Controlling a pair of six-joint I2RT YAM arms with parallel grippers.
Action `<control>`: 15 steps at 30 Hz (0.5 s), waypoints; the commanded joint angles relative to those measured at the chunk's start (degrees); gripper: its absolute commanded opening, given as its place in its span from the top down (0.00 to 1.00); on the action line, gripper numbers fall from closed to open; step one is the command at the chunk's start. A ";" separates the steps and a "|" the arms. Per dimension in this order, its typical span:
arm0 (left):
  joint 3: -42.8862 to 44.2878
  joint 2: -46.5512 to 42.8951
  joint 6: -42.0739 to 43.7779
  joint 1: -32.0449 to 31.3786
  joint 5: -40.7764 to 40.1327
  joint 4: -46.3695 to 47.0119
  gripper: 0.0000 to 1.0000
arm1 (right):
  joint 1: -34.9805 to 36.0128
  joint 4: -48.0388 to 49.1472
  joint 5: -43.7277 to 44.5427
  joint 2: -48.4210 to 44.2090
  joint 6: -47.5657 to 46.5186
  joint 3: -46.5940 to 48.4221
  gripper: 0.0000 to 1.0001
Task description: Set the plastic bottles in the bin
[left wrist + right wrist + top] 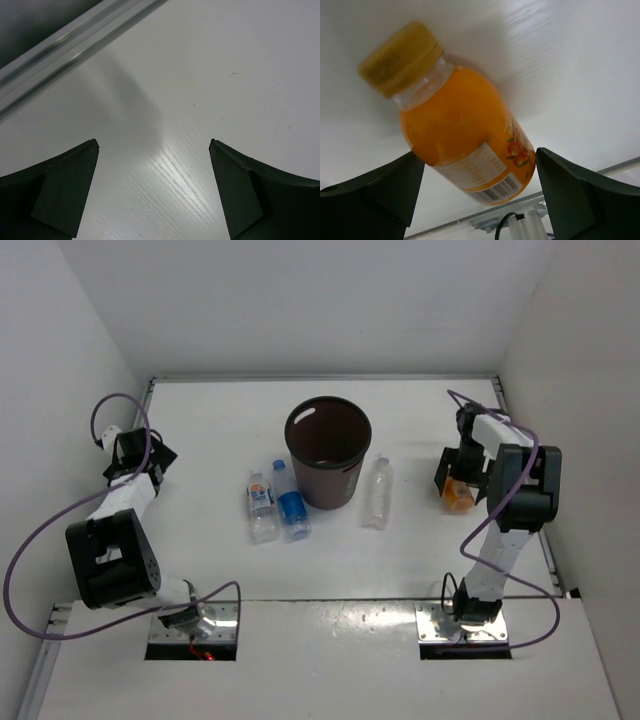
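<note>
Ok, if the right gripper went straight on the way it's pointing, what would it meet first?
The right gripper would likely meet the orange bottle, which lies between its fingers; behind that, the table.

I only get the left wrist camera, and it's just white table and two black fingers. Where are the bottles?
Observer: The top view shows three lying by the bin: the white-blue labelled bottle and the blue-capped bottle on its left, the plain clear bottle on its right.
Operator: Where's the orange one?
Observer: The orange bottle sits between the fingers of the right gripper; I can't tell whether they pinch it.
Operator: Any in the bin?
Observer: No, none shows inside it.
</note>
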 commanded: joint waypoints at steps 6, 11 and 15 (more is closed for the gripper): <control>-0.62 -0.26 0.49 -0.26 -0.15 1.97 0.00 | 0.26 1.25 -4.06 0.17 -0.79 -1.97 0.39; -1.15 -0.26 0.49 -0.26 -0.15 1.97 0.00 | 0.26 1.78 -4.05 0.17 -1.32 -2.59 0.57; -1.15 -0.79 0.49 -0.26 -0.15 1.97 0.00 | -0.26 1.78 -4.05 -1.94 -0.71 -2.51 0.77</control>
